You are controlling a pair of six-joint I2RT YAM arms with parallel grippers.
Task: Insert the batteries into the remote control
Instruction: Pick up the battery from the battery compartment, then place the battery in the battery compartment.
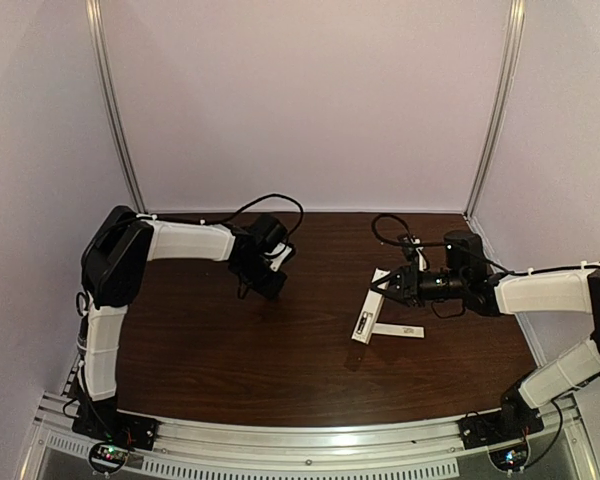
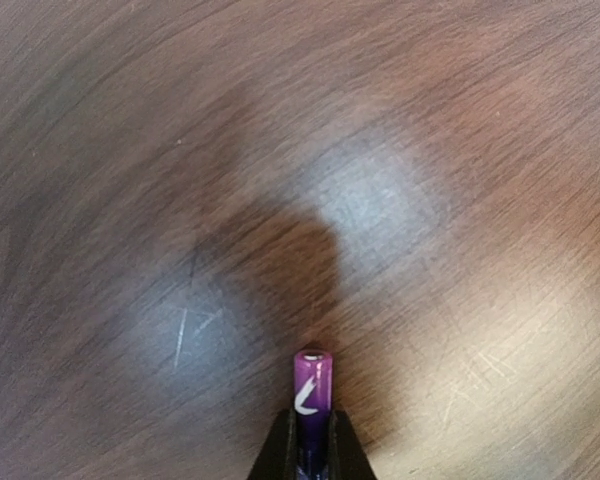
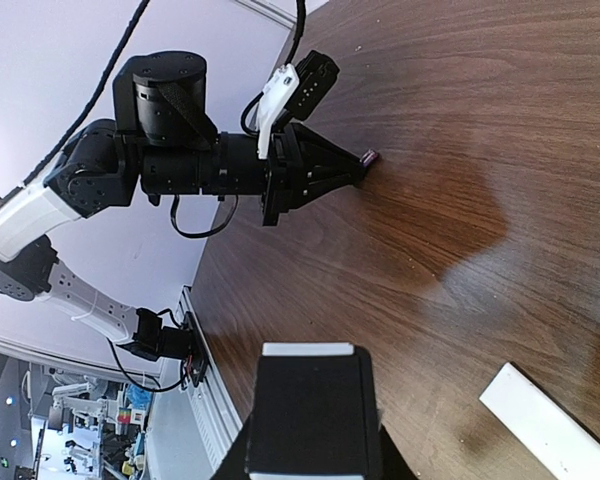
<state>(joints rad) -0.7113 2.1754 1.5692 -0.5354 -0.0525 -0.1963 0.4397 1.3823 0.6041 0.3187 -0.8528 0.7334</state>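
Observation:
My left gripper point(image 2: 313, 445) is shut on the bluish-purple battery point(image 2: 313, 385), whose tip sticks out just above the dark wood table. In the top view this gripper point(image 1: 274, 286) is low over the table's left-centre. It also shows in the right wrist view point(image 3: 352, 168), with the battery tip point(image 3: 368, 156) at its point. My right gripper point(image 1: 389, 287) is shut on the upper end of the white remote control point(image 1: 367, 320), which slants down towards the table. In the right wrist view the remote's dark, white-edged end point(image 3: 307, 351) shows between my fingers. The dark battery is out of view.
A thin flat white strip point(image 1: 398, 331) lies on the table beside the remote's lower end; it also shows in the right wrist view point(image 3: 545, 432). Pale walls enclose the table on three sides. A metal rail point(image 1: 310, 450) runs along the near edge.

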